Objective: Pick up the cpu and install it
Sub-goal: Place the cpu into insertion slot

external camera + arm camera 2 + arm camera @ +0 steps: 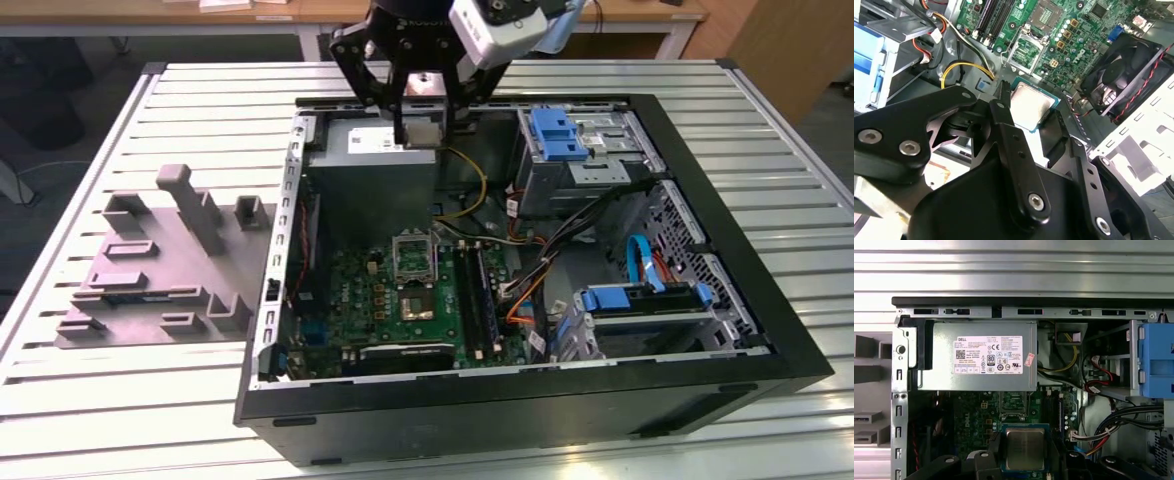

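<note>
The open computer case [534, 400] lies on a pale slatted metal table [134, 400]. Just beside the case, at the exterior view's left, rests a grey plastic fixture [160, 270]. Above the case's far end, the gripper [420, 125] is clamped on the cpu [418, 137], holding it in the air. Beyond the case stands a wooden desk [320, 10].

Case [747, 300] lies open on table [160, 100]. Fixture [147, 280] on table just beside case, at exterior view's left. Inside case: power supply [367, 160] at far end, motherboard [387, 300] on case floor in front of it, socket [414, 258] near board's middle, drive cage [574, 150] at exterior view's right. Hand [422, 125] above power supply's edge; cpu [420, 136] clamped between fingers, above and behind socket, clear of board.
</note>
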